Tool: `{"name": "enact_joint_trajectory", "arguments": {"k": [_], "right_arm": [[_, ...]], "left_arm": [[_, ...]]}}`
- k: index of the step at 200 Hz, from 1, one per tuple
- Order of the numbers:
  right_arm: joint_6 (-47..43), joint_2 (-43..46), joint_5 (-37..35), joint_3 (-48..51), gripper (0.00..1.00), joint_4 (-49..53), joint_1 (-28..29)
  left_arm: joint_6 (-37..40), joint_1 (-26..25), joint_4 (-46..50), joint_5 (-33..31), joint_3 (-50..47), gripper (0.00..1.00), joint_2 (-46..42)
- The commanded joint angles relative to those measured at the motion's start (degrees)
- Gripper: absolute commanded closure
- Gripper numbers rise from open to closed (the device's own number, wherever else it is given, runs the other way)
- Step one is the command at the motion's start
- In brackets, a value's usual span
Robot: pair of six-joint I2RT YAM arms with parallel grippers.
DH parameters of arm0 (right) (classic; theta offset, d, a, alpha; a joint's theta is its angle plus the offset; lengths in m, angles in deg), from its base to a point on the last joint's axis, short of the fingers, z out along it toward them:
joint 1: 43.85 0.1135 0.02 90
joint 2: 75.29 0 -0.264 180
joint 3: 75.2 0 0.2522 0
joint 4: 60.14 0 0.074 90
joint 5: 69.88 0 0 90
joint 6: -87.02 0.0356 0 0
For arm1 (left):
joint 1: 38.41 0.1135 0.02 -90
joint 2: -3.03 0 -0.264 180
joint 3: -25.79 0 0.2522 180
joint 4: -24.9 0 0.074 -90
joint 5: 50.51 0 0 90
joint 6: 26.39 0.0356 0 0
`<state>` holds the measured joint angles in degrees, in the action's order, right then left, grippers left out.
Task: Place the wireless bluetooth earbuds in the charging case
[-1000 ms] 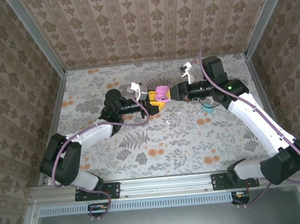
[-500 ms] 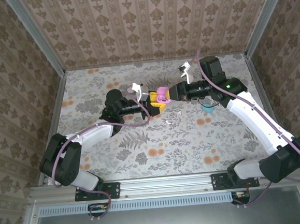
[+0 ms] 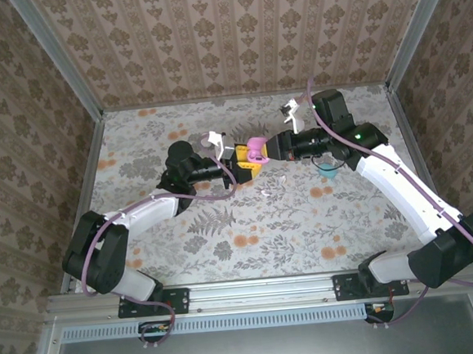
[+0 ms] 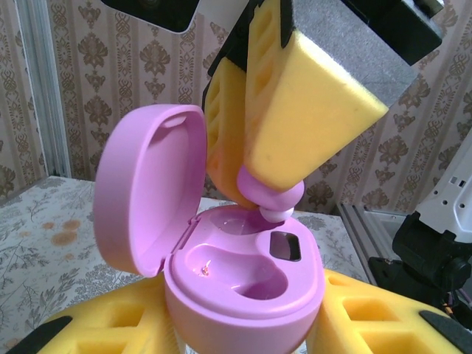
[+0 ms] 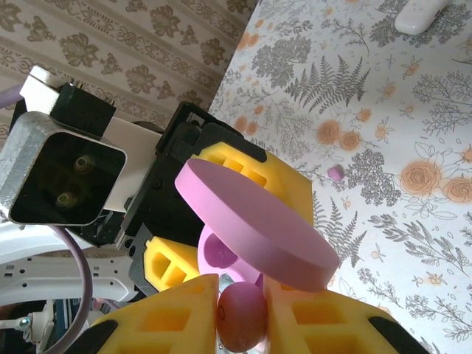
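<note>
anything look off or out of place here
One pink earbud lies loose on the table, away from the open pink case. A second pink earbud is pinched in the right fingers above the case. Nothing looks damaged.

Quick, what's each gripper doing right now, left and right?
Left gripper: closed on the open pink charging case, holding it up.
Right gripper: closed on a pink earbud, just above the case.

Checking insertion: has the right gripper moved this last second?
Yes, slightly. The right gripper, pinching a pink earbud, edged left in the top view, away from the teal item, toward the pink case.
</note>
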<state>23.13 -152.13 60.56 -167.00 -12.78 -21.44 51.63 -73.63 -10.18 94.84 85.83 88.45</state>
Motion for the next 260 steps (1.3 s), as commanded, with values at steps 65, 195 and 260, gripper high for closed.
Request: {"name": "enact_joint_trajectory", "arguments": {"k": [65, 195, 260], "right_arm": [[0.7, 1.0, -2.6, 1.6, 0.78, -6.2, 1.2], [-0.5, 2.3, -7.0, 2.5, 0.76, -8.2, 1.7], [-1.5, 3.3, -7.9, 4.3, 0.76, -10.6, 2.0]], "left_arm": [[-0.9, -0.6, -2.8, 0.7, 2.3, 0.58, -1.1], [-2.0, -0.8, -4.2, -0.1, 2.5, 0.59, -0.3], [-2.7, -0.8, -5.0, -0.2, 2.5, 0.59, 0.1]]}}
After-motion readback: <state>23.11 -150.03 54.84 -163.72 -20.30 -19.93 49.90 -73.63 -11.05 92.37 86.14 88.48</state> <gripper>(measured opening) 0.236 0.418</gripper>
